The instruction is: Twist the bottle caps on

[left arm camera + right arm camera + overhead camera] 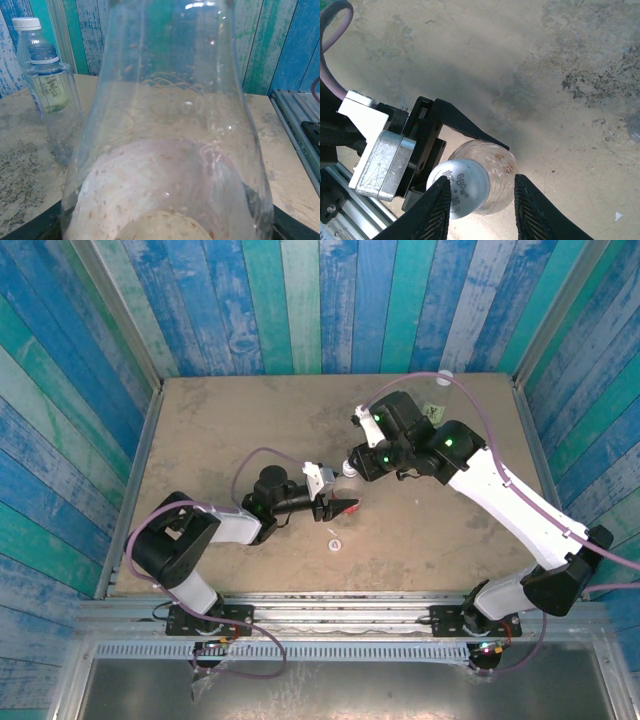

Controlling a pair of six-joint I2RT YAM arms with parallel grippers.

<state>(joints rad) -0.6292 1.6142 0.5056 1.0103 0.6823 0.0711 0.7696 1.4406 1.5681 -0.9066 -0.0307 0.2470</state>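
My left gripper [340, 506] is shut on the body of the red-labelled bottle [352, 505], holding it upright near the table's middle. This clear bottle [170, 125] looms right in front of the left wrist camera. From above, a white bottle cap [465, 189] sits on its neck. My right gripper [481, 179] straddles that cap, jaws open: the left finger [437, 207] touches the cap's edge and the right finger [532, 210] stands a little off it. Another loose cap [333, 545] lies on the table in front of the held bottle.
Two more bottles stand together at the back right [438, 400]. One wears a white cap [26, 23], and the other [52, 100] has an open bluish neck. The enclosure's painted plank walls [300, 300] surround the table [230, 420].
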